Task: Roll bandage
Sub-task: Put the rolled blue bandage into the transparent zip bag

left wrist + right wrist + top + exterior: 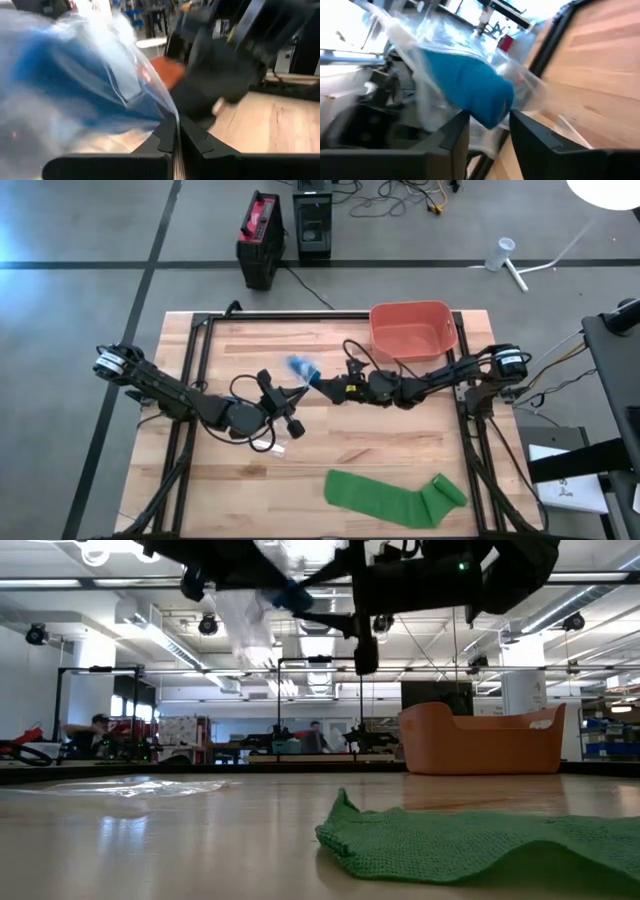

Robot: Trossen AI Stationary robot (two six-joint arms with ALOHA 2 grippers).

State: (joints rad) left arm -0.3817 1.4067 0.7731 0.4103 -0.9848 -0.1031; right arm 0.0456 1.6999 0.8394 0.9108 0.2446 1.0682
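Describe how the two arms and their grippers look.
Both arms are dark, jointed links trailing black cables. The left gripper has flat black angular fingers. The right gripper has matching black blocky fingers; yellow markings show on its wrist in the high view.

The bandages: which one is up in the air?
The blue bandage in its clear plastic wrapper, held up between both arms. The green bandage lies flat on the table.

Left arm reaching in from the left edge, elbow bent low, wrist angled toward table centre. Left gripper (300, 393) raised off the surface, fingers (170, 142) pressed flat together, no gap showing in the left wrist view. Right arm extended from the right edge, forearm level, pointing leftward. Right gripper (318, 383) held aloft just beside the left one, fingers (457, 132) parted, a clear gap between them.
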